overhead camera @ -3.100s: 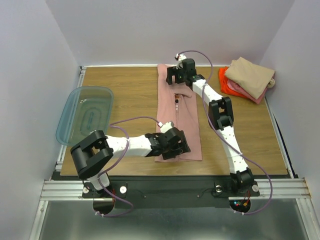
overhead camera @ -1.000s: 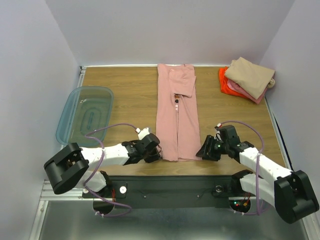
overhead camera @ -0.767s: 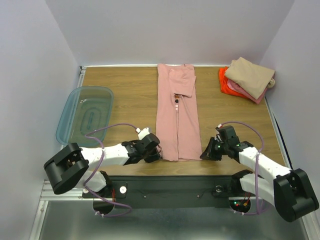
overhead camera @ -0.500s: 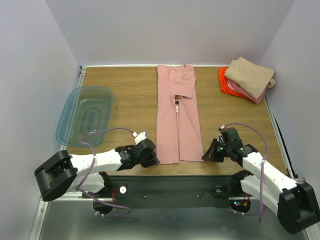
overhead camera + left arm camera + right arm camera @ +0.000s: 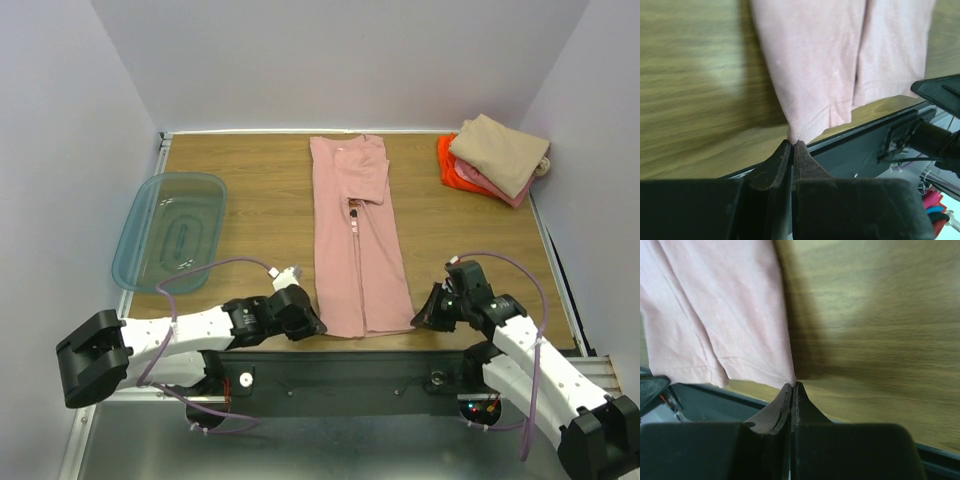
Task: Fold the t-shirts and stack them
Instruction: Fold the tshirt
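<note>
Tan, pink and orange folded cotton tees (image 5: 497,155) sit stacked far right of the clear teal plastic bin (image 5: 168,230). The dusty-pink cotton t-shirt (image 5: 355,240), right of the bin, is only a long strip, so cross-folds and stacking seem left. Left pincer (image 5: 792,144) and right pincer (image 5: 793,385) each clamp a near hem corner. The bin holds nothing visible.

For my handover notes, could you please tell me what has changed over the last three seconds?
The right fingers came back from the far end and shut on the near right corner of the pink t-shirt; with the left fingers pinching the left corner, both dragged it nearer. The folded stack and bin stayed put.
</note>
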`<control>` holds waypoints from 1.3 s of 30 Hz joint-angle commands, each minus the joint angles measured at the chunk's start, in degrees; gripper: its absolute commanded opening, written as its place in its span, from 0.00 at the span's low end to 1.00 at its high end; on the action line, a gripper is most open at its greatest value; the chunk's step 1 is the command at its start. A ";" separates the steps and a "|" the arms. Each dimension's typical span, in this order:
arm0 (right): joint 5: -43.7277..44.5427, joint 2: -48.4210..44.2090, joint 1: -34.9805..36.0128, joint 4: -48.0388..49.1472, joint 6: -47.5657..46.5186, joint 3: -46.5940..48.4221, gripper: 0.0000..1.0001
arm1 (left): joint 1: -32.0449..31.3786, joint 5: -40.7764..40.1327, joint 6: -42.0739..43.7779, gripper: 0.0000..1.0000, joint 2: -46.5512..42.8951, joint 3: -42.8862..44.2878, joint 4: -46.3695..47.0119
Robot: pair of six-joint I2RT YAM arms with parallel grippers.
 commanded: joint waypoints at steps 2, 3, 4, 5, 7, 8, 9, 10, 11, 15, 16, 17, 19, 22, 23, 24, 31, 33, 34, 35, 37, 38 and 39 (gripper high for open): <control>7.63 1.97 0.51 3.21 0.19 7.90 0.00 | 1.72 -4.66 3.76 0.00 2.98 7.04 -0.55; 8.08 3.20 0.43 3.91 -0.42 8.87 0.00 | 2.34 -4.93 4.55 0.00 3.42 7.75 -0.55; 8.17 4.78 0.42 4.62 -0.69 10.19 0.00 | 3.05 -4.85 5.95 0.00 3.95 9.15 -0.29; 7.22 6.02 0.42 5.84 -1.04 10.81 0.00 | 3.84 -4.84 7.01 0.00 4.74 9.95 -0.12; 6.60 10.23 0.42 9.27 -1.65 12.13 0.00 | 6.12 -4.76 9.90 0.00 5.88 12.22 -0.38; 6.77 12.86 0.42 11.02 -1.65 13.87 0.00 | 7.96 -4.76 10.79 0.00 6.23 13.02 -0.55; 7.38 14.01 0.42 11.74 -1.92 14.85 0.00 | 9.28 -4.84 11.67 0.00 6.50 13.64 -0.64; 8.25 14.90 0.34 12.27 -1.83 15.90 0.00 | 10.34 -4.84 12.37 0.00 6.76 14.17 -0.56; 10.26 16.04 0.42 13.31 -1.83 17.83 0.00 | 11.39 -4.76 13.77 0.00 7.29 15.04 -0.12; 14.67 21.57 0.42 15.60 -2.80 22.40 0.00 | 16.58 -3.44 18.86 0.00 10.45 18.03 1.47; 15.38 24.46 0.42 16.13 -2.97 24.42 0.01 | 18.16 -3.18 19.75 0.00 11.33 19.00 1.03; 16.43 25.79 0.42 16.66 -2.97 25.66 0.00 | 18.95 -3.00 20.81 0.00 13.42 21.10 0.68; 17.49 28.53 0.42 17.28 -3.06 28.47 0.00 | 20.63 -2.30 23.36 0.00 15.46 23.13 0.50; 20.65 33.09 0.42 18.51 -3.59 31.65 0.00 | 24.05 -0.37 26.61 0.00 19.50 27.17 0.59; 22.14 35.53 0.42 18.68 -3.85 34.08 0.00 | 25.63 0.16 27.32 0.00 21.69 29.36 0.59; 22.67 36.52 0.34 18.77 -4.55 35.59 0.00 | 26.25 1.21 28.11 0.00 22.84 30.42 0.59; 25.14 46.10 -0.80 19.13 -7.19 45.70 0.00 | 31.44 4.64 31.54 0.00 30.66 37.90 0.76; 25.05 49.16 -1.24 19.30 -8.33 48.16 0.00 | 32.14 6.31 32.94 0.00 32.77 40.09 1.29; 24.88 50.31 -1.42 19.39 -8.60 48.95 0.00 | 32.58 6.58 33.56 0.00 33.48 41.06 1.12; 24.18 51.19 -1.94 19.56 -8.86 49.57 0.00 | 32.85 6.67 33.91 0.00 34.79 42.81 1.03; 23.82 53.91 -3.00 19.65 -9.12 51.77 0.00 | 33.37 6.58 35.05 0.00 36.20 45.27 1.03; 23.30 54.71 -3.35 19.74 -9.04 52.56 0.00 | 33.55 6.58 35.32 0.00 37.60 45.98 0.77; 22.25 55.59 -3.79 19.92 -9.47 53.69 0.00 | 33.73 6.49 35.84 0.00 38.40 46.77 0.59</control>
